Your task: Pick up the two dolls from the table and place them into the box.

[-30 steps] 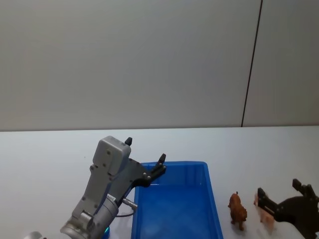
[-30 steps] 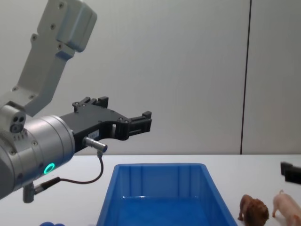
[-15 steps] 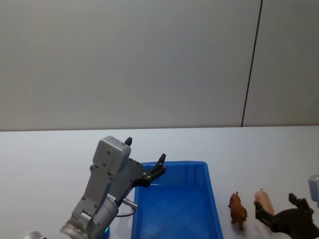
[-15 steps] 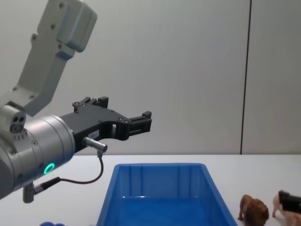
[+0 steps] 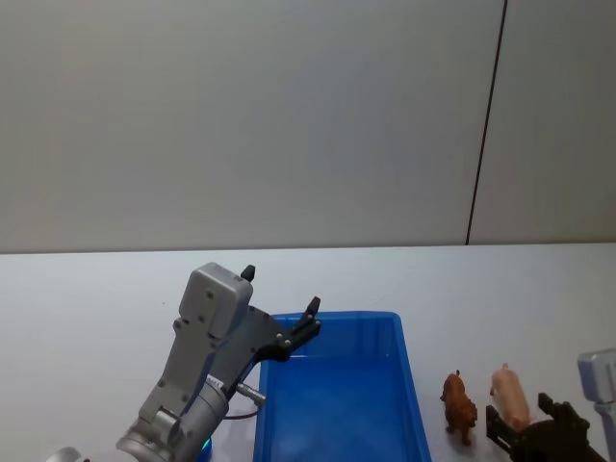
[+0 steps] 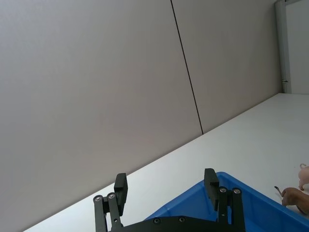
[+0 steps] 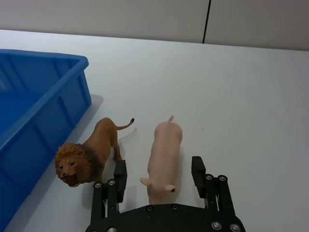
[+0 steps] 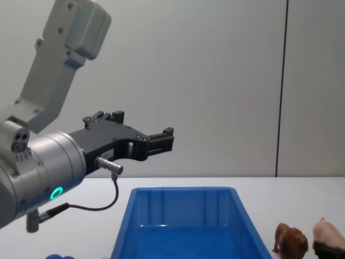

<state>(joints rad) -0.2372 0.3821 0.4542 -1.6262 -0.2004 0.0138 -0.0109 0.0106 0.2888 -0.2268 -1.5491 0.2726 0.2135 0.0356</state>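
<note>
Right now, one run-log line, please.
right gripper open around pig | lion beside box | left gripper open above box

Brown lion [image 7: 89,154], shaggy mane, mouth open: stands on all fours on the white table [image 7: 241,87], just beside the right wall of the blue box [image 7: 63,104], not touching it. Pale pink pig [image 7: 163,154] stands parallel on my right of the lion, narrow gap between. Both face me, tails away. The box sits upright, open-topped.

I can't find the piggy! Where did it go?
In the head view the pig stands on the table at the robot's right, just right of the lion, with the open right gripper around it.
</note>
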